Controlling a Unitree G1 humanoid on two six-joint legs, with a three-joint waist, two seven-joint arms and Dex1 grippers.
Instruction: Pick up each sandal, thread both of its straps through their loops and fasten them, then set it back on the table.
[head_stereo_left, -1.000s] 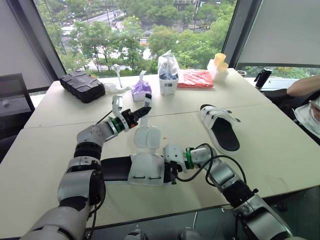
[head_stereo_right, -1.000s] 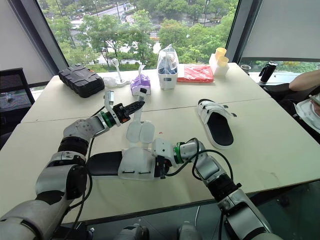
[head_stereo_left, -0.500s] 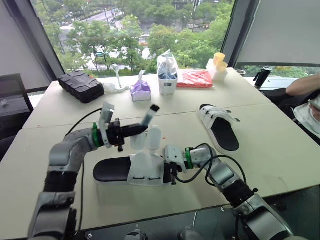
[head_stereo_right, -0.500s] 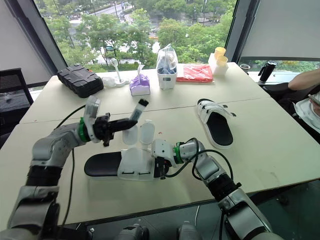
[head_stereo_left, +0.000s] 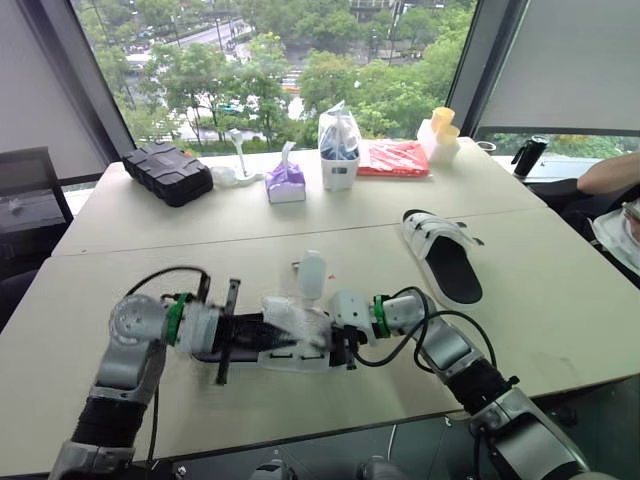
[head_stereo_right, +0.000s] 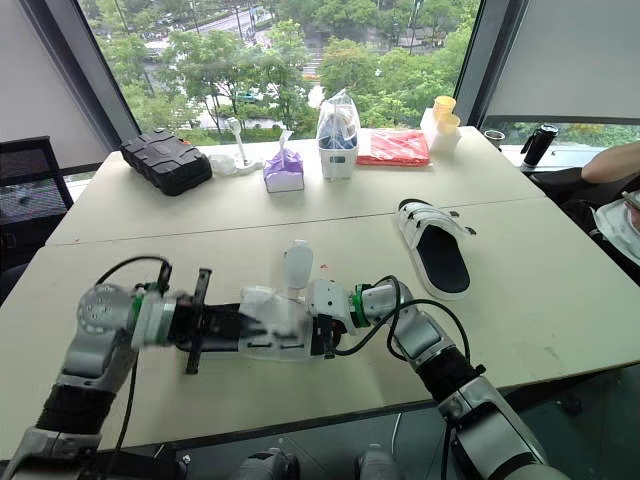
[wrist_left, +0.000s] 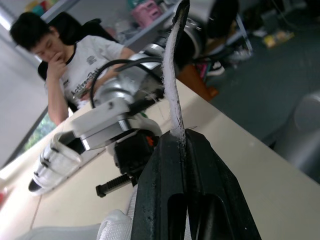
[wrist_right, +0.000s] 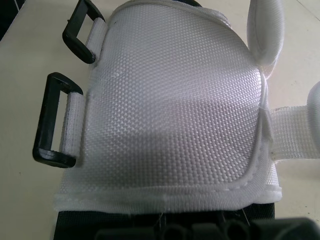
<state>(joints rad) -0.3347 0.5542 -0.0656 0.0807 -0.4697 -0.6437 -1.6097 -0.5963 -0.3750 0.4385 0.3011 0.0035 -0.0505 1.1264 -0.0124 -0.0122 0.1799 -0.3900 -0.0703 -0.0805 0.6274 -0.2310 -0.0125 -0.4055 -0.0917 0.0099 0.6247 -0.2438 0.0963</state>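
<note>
Lying flat on the near half of the table (head_stereo_left: 560, 320): a sandal (wrist_right: 175, 110) with black sole and white woven upper, bare heel end to the left, upper to the right. Reaching in over that heel end from the left, the left gripper (wrist_left: 176, 142), its two black fingers (wrist_left: 150, 200) pressed together and pinching the edge of one white strap (wrist_left: 171, 75), held on edge and rising out of the tips. Standing upright off the far side of the upper, a second white strap (head_stereo_left: 311, 275), free, touching neither gripper. Along one edge of the upper, two black loops (wrist_right: 51, 120), side by side, neither one threaded. Against the right end of the sandal, the right gripper (head_stereo_left: 345, 343), close over the upper; cannot tell whether clamped on the sandal or merely resting beside it.

Further right and farther back, well apart from both grippers, the other sandal (head_stereo_left: 445, 258), flat on the table.

Along the far edge, left to right: a black case (head_stereo_left: 165, 173), a purple tissue pack (head_stereo_left: 285, 184), a white holder with a clear bag (head_stereo_left: 337, 150), a red packet (head_stereo_left: 392, 157), stacked yellow cups (head_stereo_left: 440, 122). Beyond the far right corner, a black bottle (head_stereo_left: 526, 155). At the right edge, a person's arm (head_stereo_left: 608, 172). Behind the grippers in the left wrist view, a seated person in a white T-shirt (wrist_left: 82, 75).
</note>
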